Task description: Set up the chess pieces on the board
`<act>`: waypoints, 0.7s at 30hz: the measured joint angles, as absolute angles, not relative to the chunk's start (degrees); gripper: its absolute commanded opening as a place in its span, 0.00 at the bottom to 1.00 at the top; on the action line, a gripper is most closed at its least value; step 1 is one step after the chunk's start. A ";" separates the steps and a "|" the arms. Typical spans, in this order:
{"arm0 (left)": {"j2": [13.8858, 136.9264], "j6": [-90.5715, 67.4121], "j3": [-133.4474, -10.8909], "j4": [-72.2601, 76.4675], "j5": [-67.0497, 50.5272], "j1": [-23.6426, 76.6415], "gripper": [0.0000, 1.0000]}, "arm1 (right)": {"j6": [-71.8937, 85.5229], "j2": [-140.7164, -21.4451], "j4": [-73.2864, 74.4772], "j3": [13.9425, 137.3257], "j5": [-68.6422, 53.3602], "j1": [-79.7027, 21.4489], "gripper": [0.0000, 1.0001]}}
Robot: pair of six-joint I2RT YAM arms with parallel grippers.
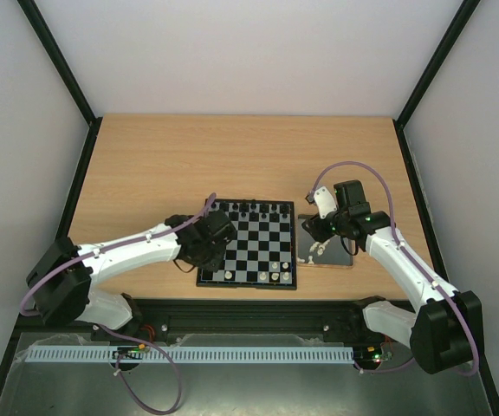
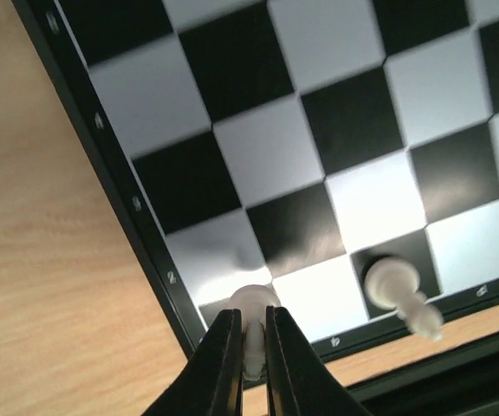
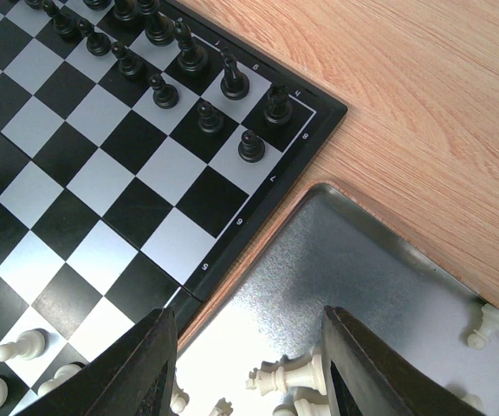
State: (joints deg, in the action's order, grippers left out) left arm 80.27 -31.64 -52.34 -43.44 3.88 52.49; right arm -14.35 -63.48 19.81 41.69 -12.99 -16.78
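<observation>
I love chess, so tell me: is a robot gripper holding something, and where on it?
Yes. The left gripper is shut on a white chess piece, pinching its narrow middle; the wider end pokes out. The right gripper holds nothing.

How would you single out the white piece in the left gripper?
Find the chessboard and go to its near-left corner. There the left gripper is shut on a cream-white chess piece at the corner square. The nearest other white piece sits free, two squares along.

The table (image 1: 189,156) is pale, matt wood grain, the board (image 1: 254,247) has smooth, faintly glossy squares, and the tray (image 1: 341,257) at its three o'clock is shiny metal.
</observation>
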 measured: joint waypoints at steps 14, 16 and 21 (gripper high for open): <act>82.52 -31.92 -48.80 -41.50 -2.57 54.39 0.03 | -14.35 -63.81 19.81 41.69 -13.28 -16.78 0.46; 83.11 -31.92 -48.88 -41.12 -2.76 54.61 0.03 | -14.35 -63.81 19.81 41.69 -13.28 -16.78 0.46; 83.77 -31.90 -49.50 -40.80 -2.79 54.87 0.03 | -14.37 -63.83 19.81 41.69 -13.28 -16.78 0.46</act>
State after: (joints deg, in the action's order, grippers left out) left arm 83.77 -31.90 -49.50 -40.80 -2.79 54.87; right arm -14.37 -63.83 19.81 41.69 -13.28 -16.78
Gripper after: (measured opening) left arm 0.085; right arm 0.464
